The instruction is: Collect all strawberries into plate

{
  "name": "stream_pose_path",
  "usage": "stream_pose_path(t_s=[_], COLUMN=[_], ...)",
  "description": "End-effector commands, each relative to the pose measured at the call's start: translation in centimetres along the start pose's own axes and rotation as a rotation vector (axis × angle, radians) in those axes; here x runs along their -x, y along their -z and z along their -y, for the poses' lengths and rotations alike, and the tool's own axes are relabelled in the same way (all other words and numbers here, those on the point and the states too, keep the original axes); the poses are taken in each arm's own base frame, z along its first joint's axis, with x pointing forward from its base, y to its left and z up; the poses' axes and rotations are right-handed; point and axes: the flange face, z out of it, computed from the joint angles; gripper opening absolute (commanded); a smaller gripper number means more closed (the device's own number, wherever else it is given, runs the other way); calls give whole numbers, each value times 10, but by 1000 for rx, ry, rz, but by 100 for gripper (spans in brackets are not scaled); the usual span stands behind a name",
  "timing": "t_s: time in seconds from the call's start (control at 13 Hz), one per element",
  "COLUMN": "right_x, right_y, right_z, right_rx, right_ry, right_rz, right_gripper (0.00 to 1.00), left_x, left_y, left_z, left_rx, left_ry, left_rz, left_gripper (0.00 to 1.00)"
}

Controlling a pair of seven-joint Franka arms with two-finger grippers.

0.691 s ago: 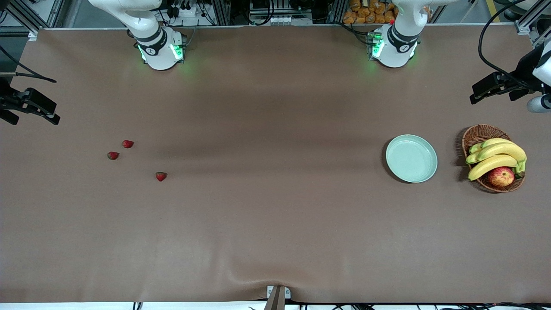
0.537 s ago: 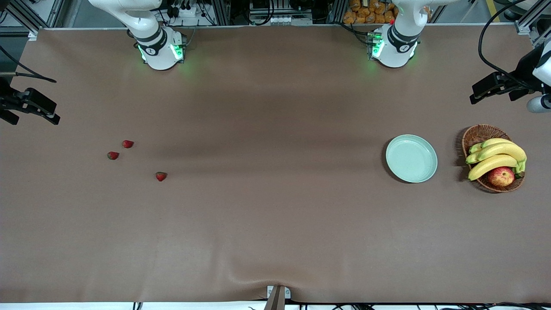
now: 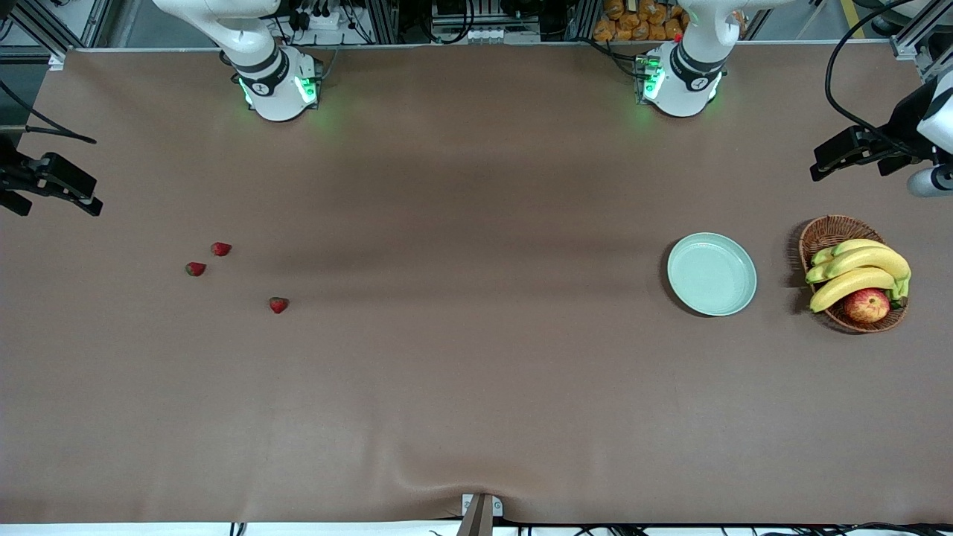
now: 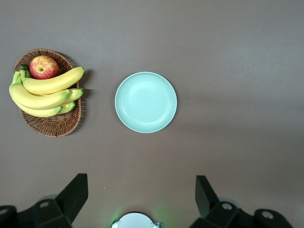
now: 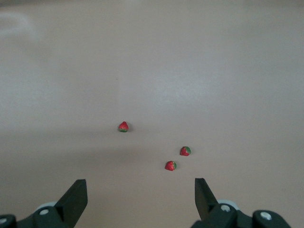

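While nothing has shifted since a moment ago, your three strawberries (image 3: 220, 249) still lie well apart from the plate (image 3: 712, 274), toward the right arm's end, with the right gripper (image 5: 140, 195) and left gripper (image 4: 142, 192) spread wide, waiting

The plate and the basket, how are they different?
The plate is pale mint green and smooth; the basket is brown woven wicker. The plate holds nothing; the basket holds bananas and an apple. The plate is shallow with a low rim; the basket's wall looks taller. Both are roundish and sit side by side at the left arm's end of the table.
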Motion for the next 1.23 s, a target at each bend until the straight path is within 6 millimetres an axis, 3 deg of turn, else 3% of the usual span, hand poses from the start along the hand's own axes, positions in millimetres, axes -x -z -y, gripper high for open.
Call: stream_pose_path(t_s=[0.0,0.31,0.54,0.92,1.15], right_x=[-7,-26,-32,-34,-22], right_y=[-9,-50,-76,-166,-212], right_z=[-12,-25,-49,-127,-141], right_rx=[-13,2,3,-18,-21], right_ry=[-29,-43,-83,-224,-259], right_rz=[15,68,116,234,252], right_gripper=[100,100,100,100,100], left_x=[-2,-2,0,0,-1], left_y=[3,2,4,2,2], left_z=[-3,-8,-27,-24,-23], left_rx=[0,-3,-12,-10,-8], left_ry=[-22,-31,-68,-62,-61], left_rz=[4,5,-13,-6,-7], left_gripper=[100,100,100,100,100])
